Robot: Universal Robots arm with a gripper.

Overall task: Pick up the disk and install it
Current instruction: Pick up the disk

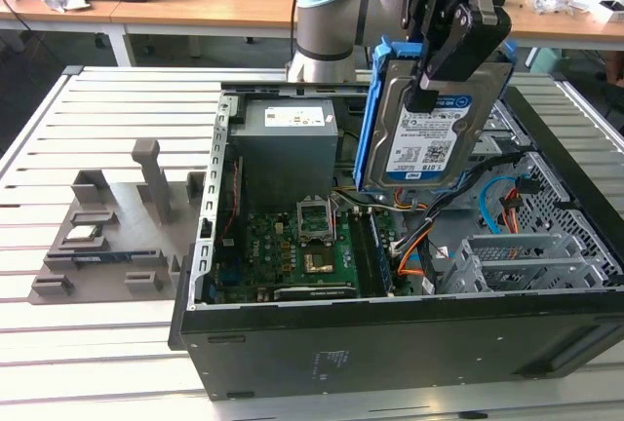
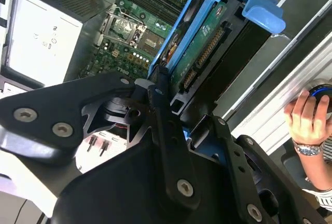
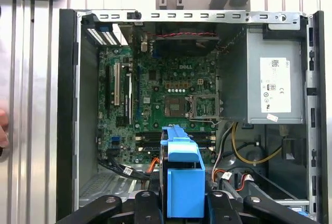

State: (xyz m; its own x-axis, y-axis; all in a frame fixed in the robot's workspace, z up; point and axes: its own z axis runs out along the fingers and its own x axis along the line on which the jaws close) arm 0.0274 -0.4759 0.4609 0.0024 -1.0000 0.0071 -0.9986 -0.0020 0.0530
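Closest to the lens in the second wrist view is the gripper (image 2: 174,99), its black fingers (image 2: 160,111) closed tight on the disk (image 2: 207,47), 1 on each side of the blue frame (image 2: 259,11). In the exterior view the disk hangs nearly upright, label outward, in the air above the open computer case (image 1: 390,328), over the motherboard (image 1: 292,246) and touching nothing but the gripper. Lower down, on the exterior view's right, sits the grey drive bay (image 1: 526,260), with orange and blue cables (image 1: 507,209) looped between it and the board. The grey power supply (image 1: 288,138) stands well apart. A person's hand (image 2: 305,114) shows just beyond the case wall. I judge this to be the carrying stage. Doing it well calls for a square, firm hold so the frame cannot swivel, the disk lined up with the bay's rails, and a path clear of those cables and that hand.
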